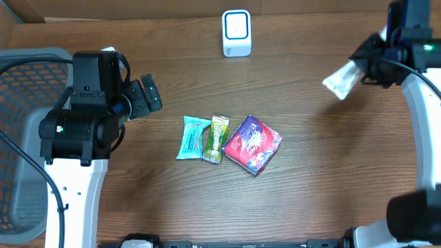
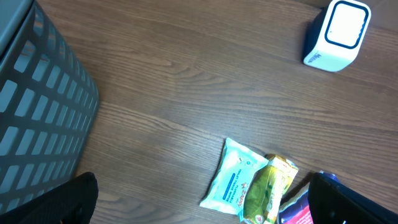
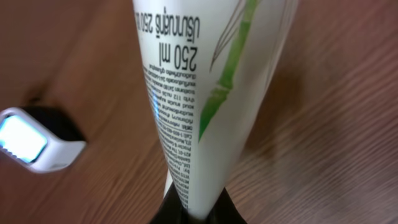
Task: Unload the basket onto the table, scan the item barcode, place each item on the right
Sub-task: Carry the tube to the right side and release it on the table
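Presently a white bamboo-printed plastic tube (image 1: 342, 79) is clamped in the closed right jaws, held right of the white blue-faced scanner box (image 1: 236, 32) so its print is exposed; the left jaws are spread wide, empty.

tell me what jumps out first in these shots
The right gripper is shut on a white tube printed with green bamboo, held over the table's right side. A teal packet, a green packet and a purple packet lie in a row mid-table. A white scanner sits at the far edge.
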Tool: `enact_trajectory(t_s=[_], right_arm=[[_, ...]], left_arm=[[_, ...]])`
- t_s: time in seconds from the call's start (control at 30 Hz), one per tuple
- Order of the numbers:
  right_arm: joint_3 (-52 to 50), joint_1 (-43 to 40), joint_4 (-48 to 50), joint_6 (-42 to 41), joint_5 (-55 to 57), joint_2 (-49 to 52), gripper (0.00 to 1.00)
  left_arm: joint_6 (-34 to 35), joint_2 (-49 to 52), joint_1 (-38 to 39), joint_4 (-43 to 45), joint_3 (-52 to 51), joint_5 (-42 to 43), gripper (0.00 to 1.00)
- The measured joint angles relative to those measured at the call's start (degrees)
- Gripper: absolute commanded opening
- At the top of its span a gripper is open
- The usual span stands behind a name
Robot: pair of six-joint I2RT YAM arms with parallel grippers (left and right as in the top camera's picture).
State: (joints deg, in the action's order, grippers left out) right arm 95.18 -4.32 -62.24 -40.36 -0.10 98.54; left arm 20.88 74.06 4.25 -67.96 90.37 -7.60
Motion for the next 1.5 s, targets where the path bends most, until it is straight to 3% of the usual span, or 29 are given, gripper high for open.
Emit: enact_trajectory(t_s=[0.2,0.57,0.6,0.7,0.73,0.87,1.23,1.5], right_arm=[[-15.0,-5.7,12.9,-8.5,-3.6,2.7,0.04],[-28.3,-12.9,21.8,-22.7,-2.9,2.7,0.07],[-29.3,-12.8,21.9,-23.9,-2.4,2.7,0.15],[-30.2,-12.7,22.1,-24.2,-1.9,2.7,0.64],[-30.2,-12.7,22.8,-23.6,-1.6,2.7,0.74],[-29.4,-12.7,23.2,-17.4,-2.2,2.6,0.95],[-15.7,-11.1,8.3,3.8,-8.8,0.7,0.87],[-13.4,-0.6,0.7,16.6,-15.9,-1.8,0.91]], left_arm=[[0.0,0.0,0.0,0.0,0.0,0.0,0.99],[0.0,0.0,0.0,0.0,0.0,0.0,1.00],[0.0,0.0,0.0,0.0,0.0,0.0,1.00],[0.0,0.0,0.0,0.0,0.0,0.0,1.00],[0.0,0.0,0.0,0.0,0.0,0.0,1.00],[0.0,0.0,0.0,0.0,0.0,0.0,0.99],[0.0,0.0,0.0,0.0,0.0,0.0,1.00],[0.0,0.0,0.0,0.0,0.0,0.0,1.00]])
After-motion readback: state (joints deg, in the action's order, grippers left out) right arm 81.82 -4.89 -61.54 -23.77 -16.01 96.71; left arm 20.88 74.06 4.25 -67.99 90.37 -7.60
